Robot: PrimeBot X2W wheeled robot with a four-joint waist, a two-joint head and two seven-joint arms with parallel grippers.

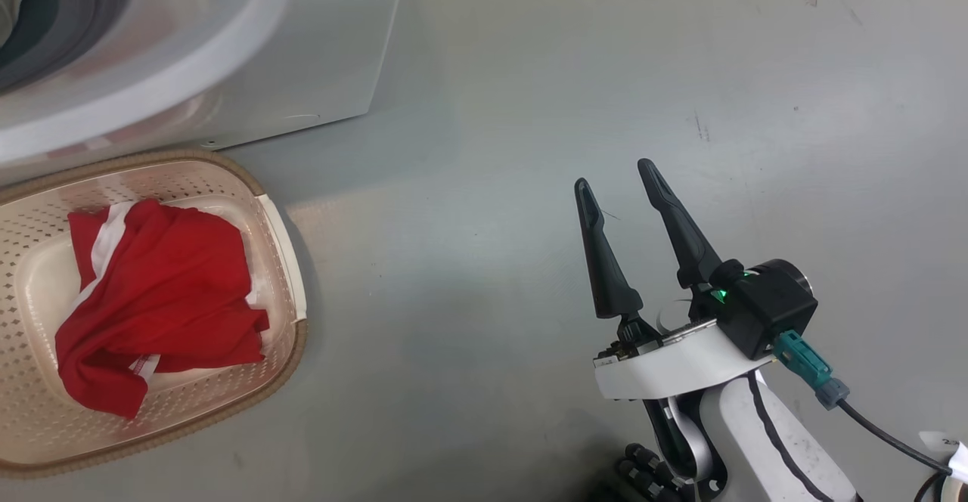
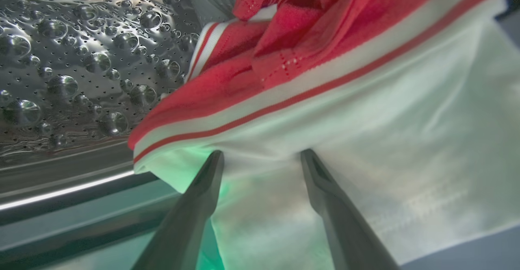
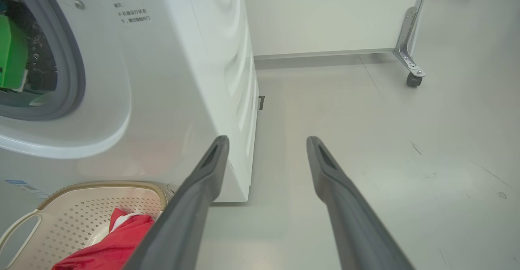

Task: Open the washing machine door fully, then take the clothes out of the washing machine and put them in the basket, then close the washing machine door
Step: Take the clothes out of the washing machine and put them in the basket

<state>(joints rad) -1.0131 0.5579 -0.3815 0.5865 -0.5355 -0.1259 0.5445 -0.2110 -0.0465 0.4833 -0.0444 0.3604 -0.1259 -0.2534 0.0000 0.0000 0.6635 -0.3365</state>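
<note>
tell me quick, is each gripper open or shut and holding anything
Left gripper: open, tips at the clothes in the drum, not gripping them.
Right gripper: open, empty, above the floor.

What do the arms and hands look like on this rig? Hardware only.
Right hand: two long, tapering black fingers on a white wrist plate, black camera block with a green light, teal plug and black cable. White forearm, black stripe. Left hand: same dark fingers, green glow.
</note>
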